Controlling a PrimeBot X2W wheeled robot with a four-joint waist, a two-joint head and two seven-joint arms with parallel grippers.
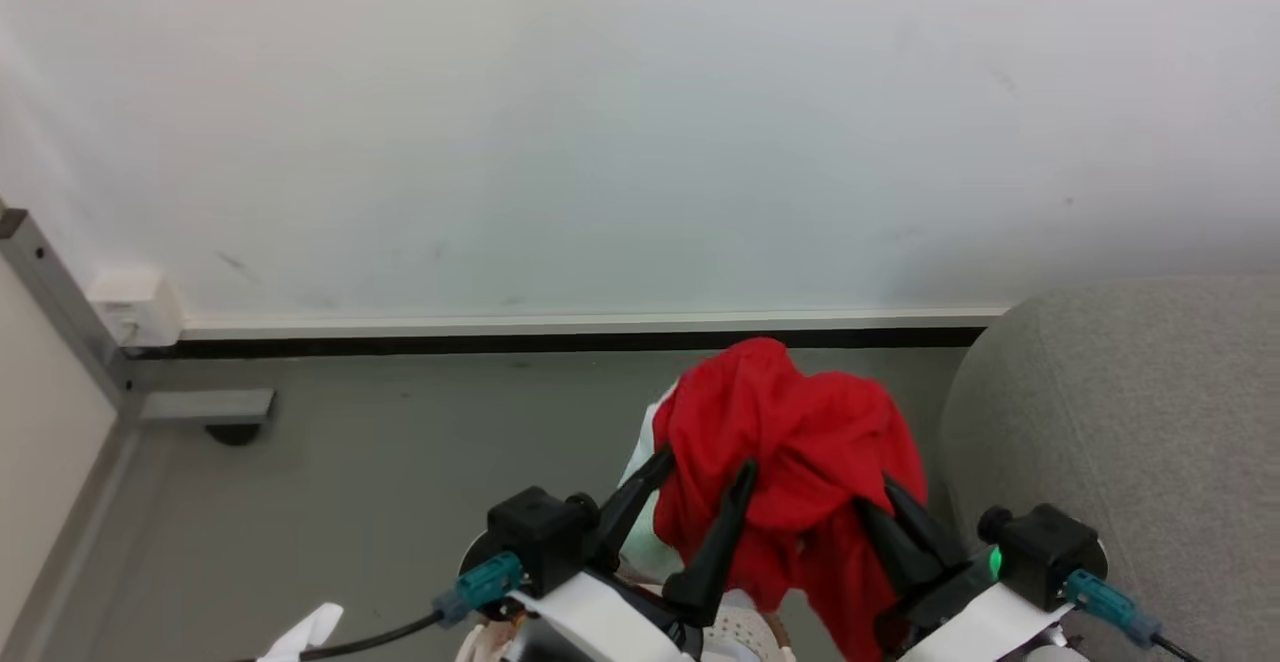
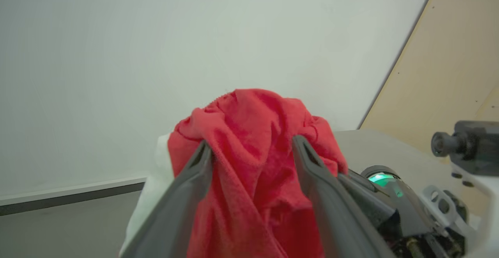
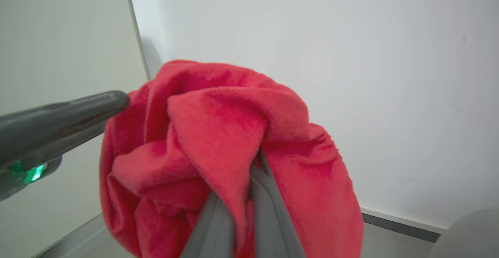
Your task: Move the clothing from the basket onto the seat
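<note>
Just left of seat (image 1: 1130,422): pinching clothing (image 1: 800,432) with right gripper (image 1: 878,498), jaws closed on fold; straddling same bundle with left gripper (image 1: 706,466), jaws spread wide.

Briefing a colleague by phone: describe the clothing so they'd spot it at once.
Left of the grey seat, below the white wall, the clothing hangs bunched between the left tool and the right tool. It alone is bright red and crumpled.

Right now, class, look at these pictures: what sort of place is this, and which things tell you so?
Probably a room in a home, or a mock-up of one: a grey upholstered sofa, a plain white wall with a skirting board, and red clothing.
</note>
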